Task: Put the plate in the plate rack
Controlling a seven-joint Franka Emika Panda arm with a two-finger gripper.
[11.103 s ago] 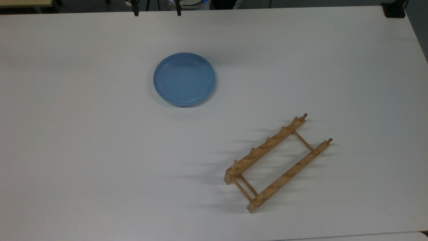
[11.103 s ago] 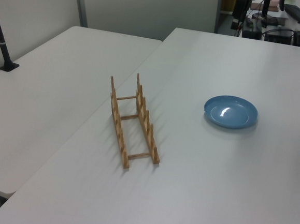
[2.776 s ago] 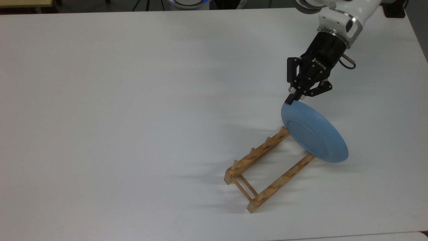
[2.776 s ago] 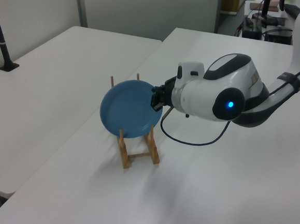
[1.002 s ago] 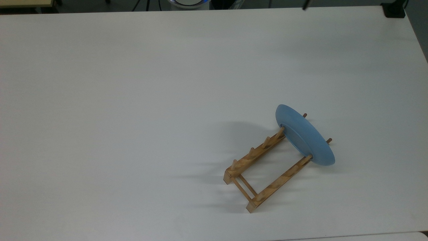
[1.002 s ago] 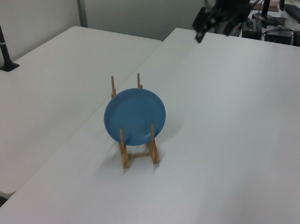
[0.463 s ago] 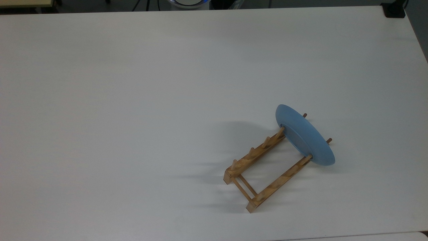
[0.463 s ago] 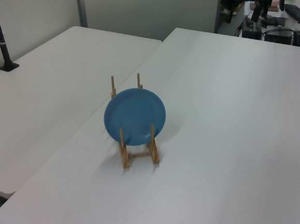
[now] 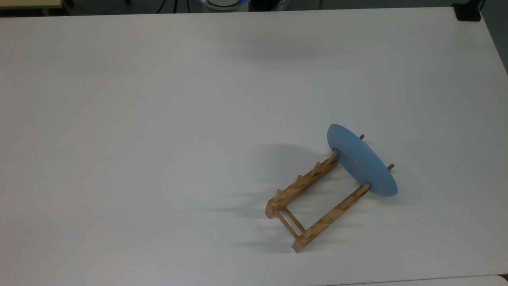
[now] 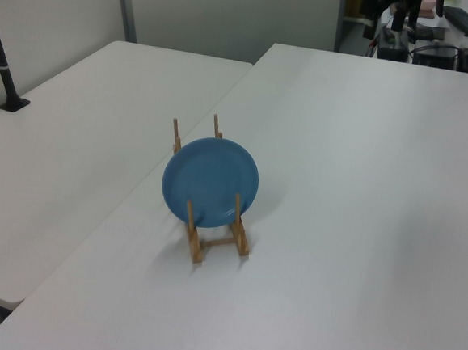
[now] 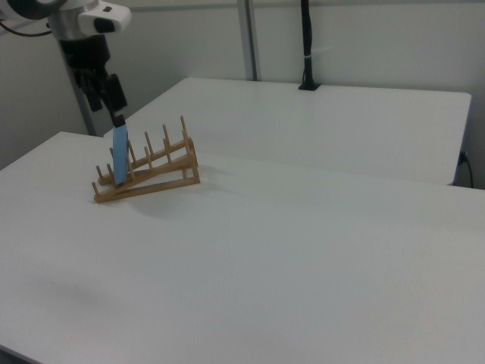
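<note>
**Top view.**
- Plate (image 9: pixel 361 163): on edge, leaning, seated across both rails at the top view's right end of the rack (image 9: pixel 309 186), with one pair of pegs showing behind it.
- Change: Earlier the tool carried the plate by its rim over that end. Now the plate stands unaided and has not shifted in the last second.
- Judgement: placing looks done.
- Bench (image 9: pixel 158 119): white, matt, with soft shadows beside the rack.

**Left view.**
- Plate (image 10: pixel 211 181): upper face towards the camera, held between front and rear peg pairs of the rack (image 10: pixel 216 242).
- Change: the arm that stood close beside it earlier is gone from the bench (image 10: pixel 359 233).
- Room: a second white bench adjoins on the left view's left, with a black post (image 10: pixel 3 68) at its far edge. Grey partition behind, equipment at far right.

**Right view.**
- Plate (image 11: pixel 120 157): seen edge-on, near upright, in a slot toward the low end of the rack (image 11: pixel 151 178).
- Tool (image 11: pixel 117 106): lines up with the plate's top edge from this angle, but is well away from it.
- Bench (image 11: pixel 265 250): white. An adjoining bench lies behind it with a black post (image 11: pixel 307 45), and pale walls beyond.
</note>
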